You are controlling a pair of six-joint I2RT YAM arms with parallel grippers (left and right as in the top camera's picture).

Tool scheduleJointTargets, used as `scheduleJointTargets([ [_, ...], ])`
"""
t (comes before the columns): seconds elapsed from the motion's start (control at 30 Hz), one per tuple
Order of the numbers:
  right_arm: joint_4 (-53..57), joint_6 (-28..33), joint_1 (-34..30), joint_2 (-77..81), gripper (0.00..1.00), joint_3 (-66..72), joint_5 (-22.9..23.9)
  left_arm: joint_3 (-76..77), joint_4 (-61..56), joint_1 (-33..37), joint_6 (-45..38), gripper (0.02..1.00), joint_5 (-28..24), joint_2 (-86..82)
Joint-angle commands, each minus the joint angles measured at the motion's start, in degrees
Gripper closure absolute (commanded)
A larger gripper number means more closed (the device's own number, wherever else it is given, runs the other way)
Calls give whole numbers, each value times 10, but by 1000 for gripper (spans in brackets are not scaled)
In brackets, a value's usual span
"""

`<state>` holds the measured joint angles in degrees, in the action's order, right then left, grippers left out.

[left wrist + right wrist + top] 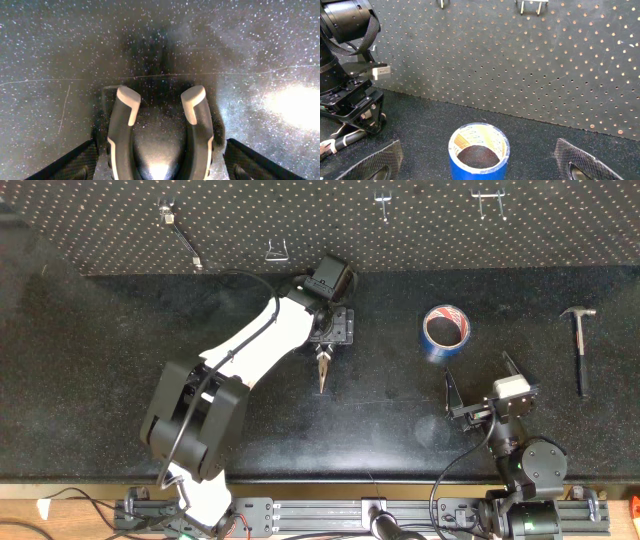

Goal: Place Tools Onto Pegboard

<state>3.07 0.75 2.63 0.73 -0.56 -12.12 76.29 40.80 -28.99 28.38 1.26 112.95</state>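
**Left arm.** White-shelled, reaching from the near-left base diagonally up the bench (110,330) to its middle, wrist bent so the left hand (161,149) points straight down. Released: the two black, ridged fingers (67,162) stand wide apart, one on either side of the pliers and clear of both handles.

**Pliers** (323,368). Lying flat on the bench directly under the left hand, nose towards the arms' bases. Two curved dark handles with pale grey ends (129,102), and bright bare metal where they meet.

**Right arm.** Black, folded low near its base at the near right. The right hand (481,383) is level and faces the pegboard, released, its fingers spread wide with nothing between them.

**Tape roll** (445,328). Blue ring with a pale inner core, on the bench ahead of the right hand and apart from it.

**Hammer** (578,345). Slim dark handle and grey metal head, head towards the pegboard, lying at the far right of the bench.

**Pegboard** (300,220). Dark panel with a regular grid of small holes, along the bench's far edge, carrying several bare wire hooks (277,250).

**Bench.** Matt black with fine pale speckle and thin scratches.
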Motion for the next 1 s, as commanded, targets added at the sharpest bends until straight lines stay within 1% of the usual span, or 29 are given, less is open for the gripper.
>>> scheduleJointTargets([
  [0.03, 1, 4, -2, -5, 1, 3, -3, -27, 8, -4, 16, 207, -17, 47],
  [0.13, 1, 4, -2, -5, 1, 3, -3, -27, 5, -4, 16, 235, -17, 55],
  [0.23, 1, 4, -2, -5, 1, 3, -3, -27, 3, -4, 16, 386, -17, 55],
  [0.27, 1, 4, -2, -5, 1, 3, -3, -27, 3, -4, 16, 411, -17, 55],
  [0.47, 1, 4, -2, -5, 5, 3, -3, -27, 1, -4, 16, 413, -17, 55],
  [0.57, 1, 4, -2, -5, 1, 3, -3, -27, 1, -4, 16, 448, -17, 55],
  [0.67, 1, 4, -2, -5, 1, 3, -3, -27, 1, -4, 16, 457, -17, 55],
  [0.8, 1, 4, -2, -5, 1, 3, -3, -27, 1, -4, 16, 540, -19, 55],
  [0.83, 1, 4, -2, -5, 1, 3, -3, -27, 1, -4, 16, 575, -19, 55],
  [0.87, 1, 4, -2, -5, 1, 3, -3, -27, 1, -4, 16, 717, -19, 55],
  [0.9, 1, 4, -2, -5, 1, 3, -3, -27, 1, -4, 16, 910, -19, 55],
  [0.93, 1, 4, -2, -5, 1, 3, -3, -27, 3, -4, 14, 991, -19, 55],
  [1.0, 1, 4, -2, -5, 1, 3, -3, -27, 1, -4, 3, 993, -16, 55],
])
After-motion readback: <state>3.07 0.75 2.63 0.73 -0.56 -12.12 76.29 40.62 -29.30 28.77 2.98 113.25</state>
